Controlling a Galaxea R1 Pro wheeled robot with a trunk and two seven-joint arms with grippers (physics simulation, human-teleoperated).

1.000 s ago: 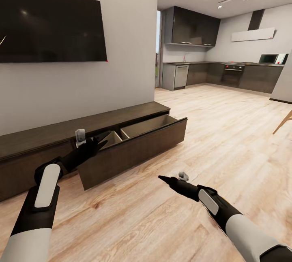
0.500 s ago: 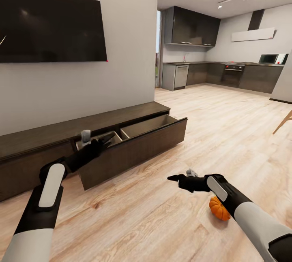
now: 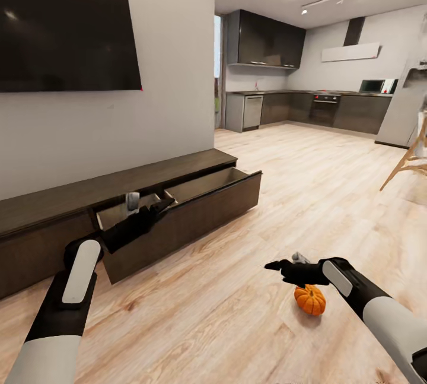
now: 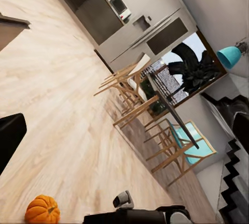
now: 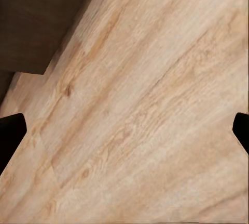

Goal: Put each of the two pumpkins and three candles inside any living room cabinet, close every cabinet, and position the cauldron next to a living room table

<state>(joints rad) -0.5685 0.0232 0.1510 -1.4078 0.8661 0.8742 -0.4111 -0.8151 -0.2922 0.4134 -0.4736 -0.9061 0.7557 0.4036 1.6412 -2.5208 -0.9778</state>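
While the cabinet [image 3: 178, 218] drawer stands open, one pumpkin [image 3: 311, 300] lies on the floor; right gripper [image 3: 274, 266] spread wide, empty; left gripper [image 3: 160, 205] state unclear.

A large black television [image 3: 65, 37] hangs on the grey wall [image 3: 148, 117] at the left. Pale wooden floor [image 3: 237, 319] runs from near to far. At the far end stands a dark kitchen: wall cupboards [image 3: 264, 40], an oven [image 3: 324, 110] and a microwave [image 3: 373, 85] on the worktop [image 3: 284, 93]. Wooden chairs [image 4: 132, 86] and a dining table [image 4: 171, 110] stand at the right.
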